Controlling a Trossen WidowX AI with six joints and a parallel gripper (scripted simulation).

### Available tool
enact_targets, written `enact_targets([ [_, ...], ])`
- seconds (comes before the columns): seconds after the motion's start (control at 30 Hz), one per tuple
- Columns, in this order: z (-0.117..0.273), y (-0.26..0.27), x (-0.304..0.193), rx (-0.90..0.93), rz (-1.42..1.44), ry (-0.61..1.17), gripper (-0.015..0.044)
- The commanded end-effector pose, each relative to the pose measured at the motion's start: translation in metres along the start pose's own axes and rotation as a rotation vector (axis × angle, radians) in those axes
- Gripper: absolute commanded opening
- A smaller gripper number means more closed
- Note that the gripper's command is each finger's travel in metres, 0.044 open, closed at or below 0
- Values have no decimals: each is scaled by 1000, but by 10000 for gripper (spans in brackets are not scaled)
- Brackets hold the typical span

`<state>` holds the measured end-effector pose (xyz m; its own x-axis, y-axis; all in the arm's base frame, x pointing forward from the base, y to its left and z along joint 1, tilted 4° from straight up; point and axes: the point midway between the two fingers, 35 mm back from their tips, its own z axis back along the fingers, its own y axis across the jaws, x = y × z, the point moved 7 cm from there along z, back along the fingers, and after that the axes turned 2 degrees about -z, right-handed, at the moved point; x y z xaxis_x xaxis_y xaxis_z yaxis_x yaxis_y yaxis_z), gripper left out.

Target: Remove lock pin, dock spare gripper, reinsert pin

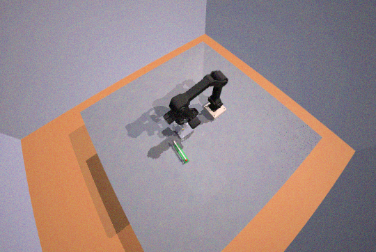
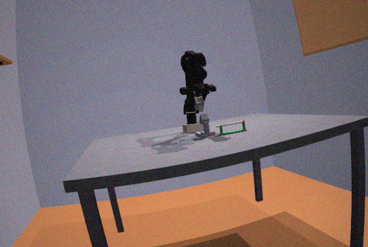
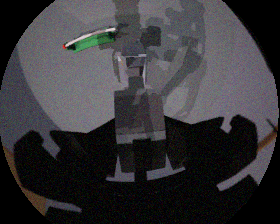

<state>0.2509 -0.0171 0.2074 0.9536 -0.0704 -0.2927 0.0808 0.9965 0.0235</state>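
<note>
Above the mount, gripper hangs with its fingers about half open, clamped on the grey spare; spare is clear of the socket, undocked; mount upright on the table; beyond it from the gripper, lower down, the white, red-ended pin lies along the green rack, out of the mount; pale base block nearby.
</note>
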Motion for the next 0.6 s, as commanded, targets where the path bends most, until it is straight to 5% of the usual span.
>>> enact_targets([
  [0.0,0,0,7,8,-1,9,0],
  [0.57,-11,-1,25,27,1,24,0],
])
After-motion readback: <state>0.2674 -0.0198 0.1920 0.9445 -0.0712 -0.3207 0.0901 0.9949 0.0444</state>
